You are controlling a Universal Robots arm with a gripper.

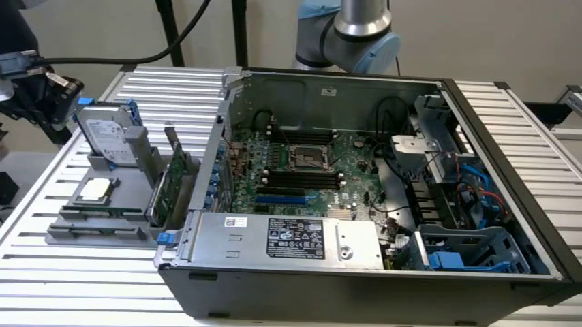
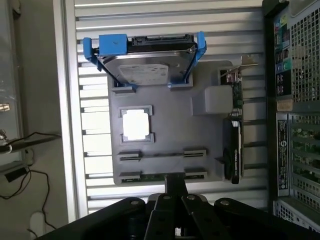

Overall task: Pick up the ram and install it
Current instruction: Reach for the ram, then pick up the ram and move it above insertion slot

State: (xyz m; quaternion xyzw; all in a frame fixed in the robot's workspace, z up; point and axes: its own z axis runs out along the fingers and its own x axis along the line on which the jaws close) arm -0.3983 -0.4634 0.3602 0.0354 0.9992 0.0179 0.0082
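1. The ram (image 2: pixel 152 175), a thin, long dark-green circuit stick seen edge-on, stands between two small clips in the row of the grey moulded tray (image 2: pixel 200 145) that lies closest to the hand.
2. The hand (image 2: pixel 175 179) is black. Its two fingers are pressed together into one narrow stem, with nothing between them.
3. In the wrist view the fingertips overlap the ram's row. They do not touch the stick.
4. The hand points down over the tray's clip end, with its dark linkage spread out behind the fingers.
5. In the exterior view the silver-and-blue arm (image 1: pixel 359 27) rises behind the back wall of the open black computer case (image 1: pixel 536 204).
6. On the same tray, past a second clip row, lies a square silver processor chip (image 2: pixel 135 125).
7. At the tray's far end stands a silver hard drive with blue rails (image 2: pixel 145 70).
8. A green expansion card with a grey metal bracket (image 2: pixel 234 100) stands upright on the tray's side towards the case.
9. Tray and case rest side by side on a ribbed aluminium surface (image 1: pixel 82 286).
10. Inside the case, long black slots (image 1: pixel 300 180) lie on the green motherboard (image 1: pixel 345 163).
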